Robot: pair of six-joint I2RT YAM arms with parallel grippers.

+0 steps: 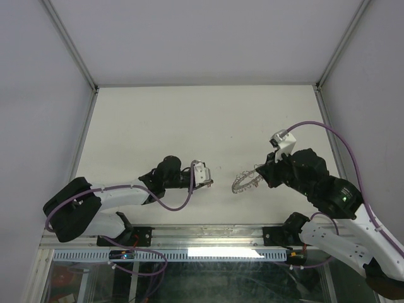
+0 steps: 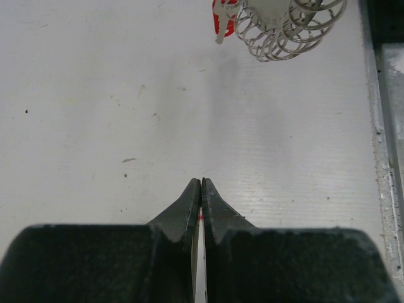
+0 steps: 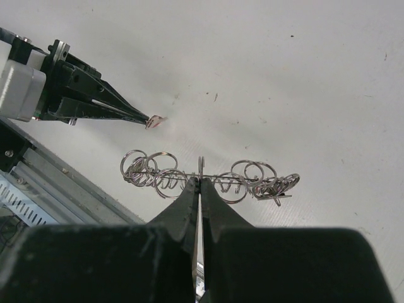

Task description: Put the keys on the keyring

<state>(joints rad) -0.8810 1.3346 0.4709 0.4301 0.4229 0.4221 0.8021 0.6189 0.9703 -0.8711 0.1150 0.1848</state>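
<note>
From above, the right tool (image 1: 262, 175) holds the keyring (image 1: 245, 184) well above the white worktop (image 1: 189, 120). The left tool (image 1: 208, 182) points at it from the other side, near but apart. That makes two arms, two tools and one keyring.

In the left wrist view, the left tool (image 2: 201, 189) is pinched fully together. A red speck shows low between its fingers, too small to name. Ahead, at the top edge, hangs one key (image 2: 219, 19) with a red tag, right against the keyring (image 2: 284, 38) and its silver loops. I cannot tell whether it is threaded on or only touching.

In the right wrist view, the right tool (image 3: 200, 186) is closed on the thin wire of the keyring (image 3: 164, 177), with about ten loops strung along it. Beyond it, the left tool (image 3: 146, 118) carries a pinkish bit at its tip.

The left tool seems to have just picked up a key, which is still to be threaded. The next move probably calls for bringing that key to the keyring.
</note>
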